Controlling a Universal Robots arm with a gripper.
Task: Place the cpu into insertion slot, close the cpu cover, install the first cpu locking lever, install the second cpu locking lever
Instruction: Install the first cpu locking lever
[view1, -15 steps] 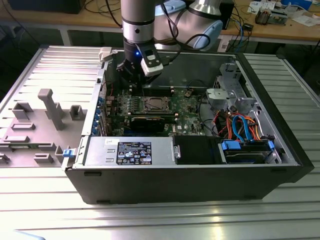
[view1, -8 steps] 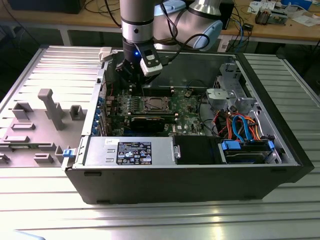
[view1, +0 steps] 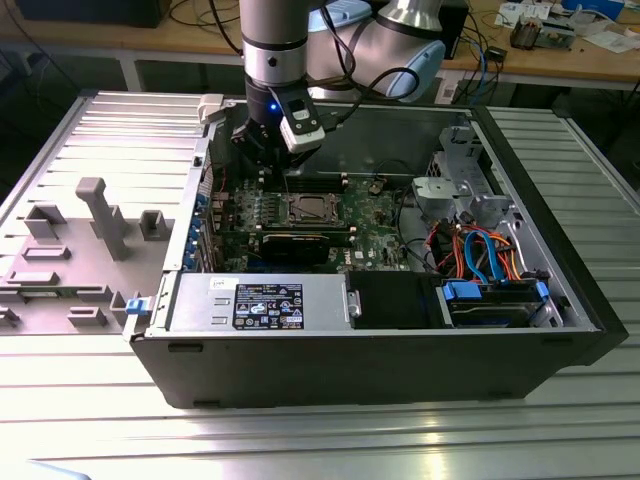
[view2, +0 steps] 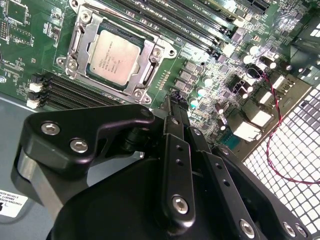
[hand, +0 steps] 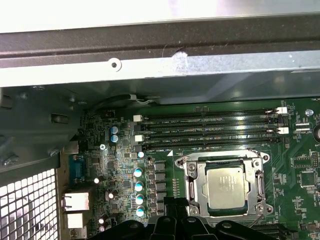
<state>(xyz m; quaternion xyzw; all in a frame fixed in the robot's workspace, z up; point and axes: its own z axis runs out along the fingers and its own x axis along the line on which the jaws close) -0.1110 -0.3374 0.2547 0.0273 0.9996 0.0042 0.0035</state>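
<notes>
Just ahead of pincer (view2: 176, 107): cpu (view2: 113, 59) seated flat in insertion slot (view2: 75, 42), cpu cover (view2: 148, 62) framing it. Pincer fingers together, empty, hovering above board. Memory slots (hand: 210, 131) beyond socket. Risk: closed tips descending off-line could scrape cover or neighbouring capacitors (hand: 138, 186).

One cpu (view2: 114, 59), one cover (view2: 77, 42), one slot (hand: 194, 188), one pincer (view2: 175, 107), several capacitors (hand: 138, 172).
</notes>
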